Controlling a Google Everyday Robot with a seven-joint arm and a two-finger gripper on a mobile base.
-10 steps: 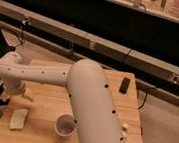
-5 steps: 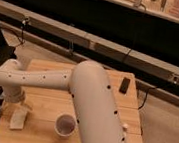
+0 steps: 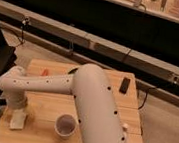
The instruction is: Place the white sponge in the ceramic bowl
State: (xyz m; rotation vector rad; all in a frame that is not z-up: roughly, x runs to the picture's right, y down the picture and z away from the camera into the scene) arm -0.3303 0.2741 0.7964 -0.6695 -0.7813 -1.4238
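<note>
Directly under the tool [image 3: 18,112] lies the off-white, blocky white sponge [image 3: 18,120].

White arm bent across to the left, gripper [image 3: 18,111] low, pointing down.

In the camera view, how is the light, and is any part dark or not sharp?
Camera view: warm, dim light on the wooden table; the background wall is nearly black; the whole picture is soft. The arm hides much of the table, and the hand comes down at the white sponge near the white cup. No bowl shows.
</note>
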